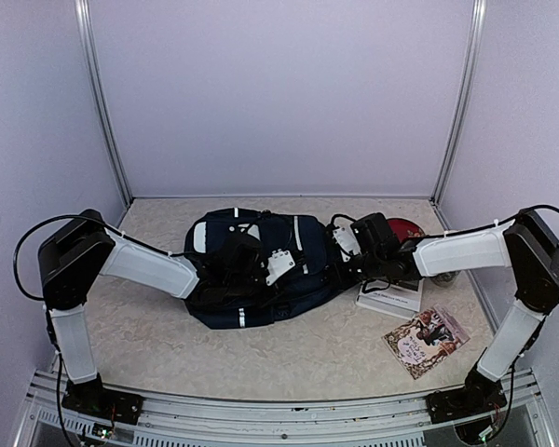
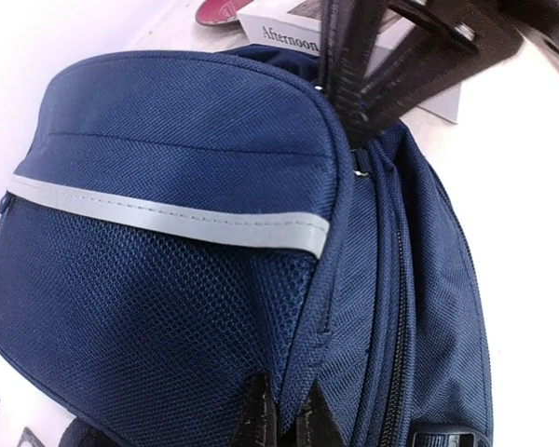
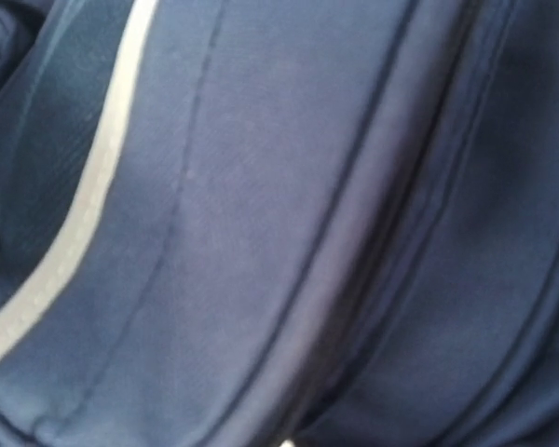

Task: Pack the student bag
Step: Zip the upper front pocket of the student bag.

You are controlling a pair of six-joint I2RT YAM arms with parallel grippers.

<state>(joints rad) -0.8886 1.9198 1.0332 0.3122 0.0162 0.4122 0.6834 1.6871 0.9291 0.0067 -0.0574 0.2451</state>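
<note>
The student bag is a dark navy backpack lying flat in the middle of the table, with a pale stripe across its front pocket. My left gripper is shut on the raised seam at the edge of that mesh pocket. My right gripper comes in from the right to the bag's end. In the left wrist view its black fingers meet at the bag's edge beside the zip. The right wrist view is filled by blurred navy fabric, and no fingers show there.
A white book lies right of the bag, under the right arm, its cover lettering visible. A red object sits behind it. An illustrated booklet lies near the front right. Pale enclosure walls close in the back and sides.
</note>
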